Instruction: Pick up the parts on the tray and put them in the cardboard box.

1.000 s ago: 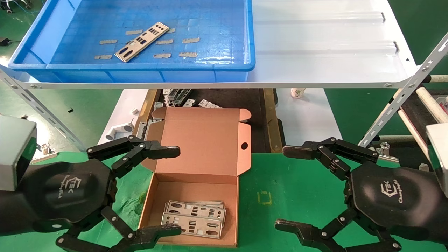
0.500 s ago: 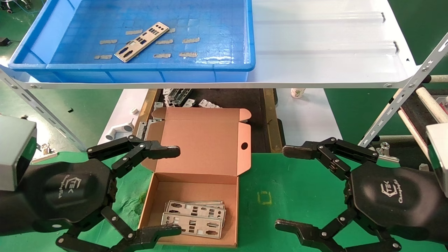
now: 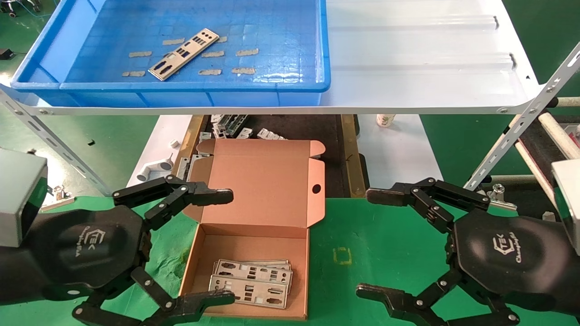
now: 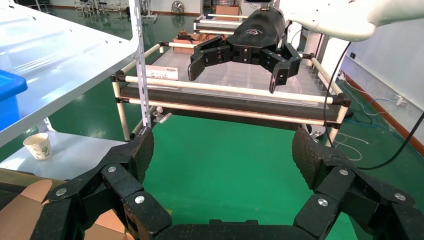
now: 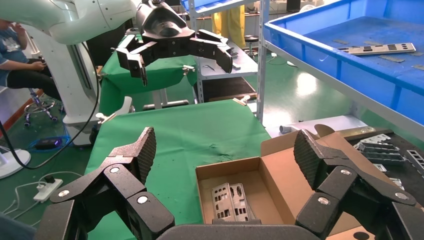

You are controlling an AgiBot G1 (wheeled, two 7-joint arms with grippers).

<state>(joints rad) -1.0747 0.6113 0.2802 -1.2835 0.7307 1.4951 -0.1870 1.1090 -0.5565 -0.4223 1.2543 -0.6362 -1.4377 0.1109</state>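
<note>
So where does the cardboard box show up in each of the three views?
Head view: cardboard box low centre, lid open, between both open grippers.
Left wrist view: only a brown corner at the lower-left edge.
Right wrist view: lower centre-right, plates inside.
Shared landmark: the green mat under it.

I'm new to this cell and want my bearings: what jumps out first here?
The bright-blue tray on the white shelf, with one metal plate lying in it. Below, the open cardboard box on the green mat holds stacked plates, flanked by the open left gripper and right gripper.
</note>
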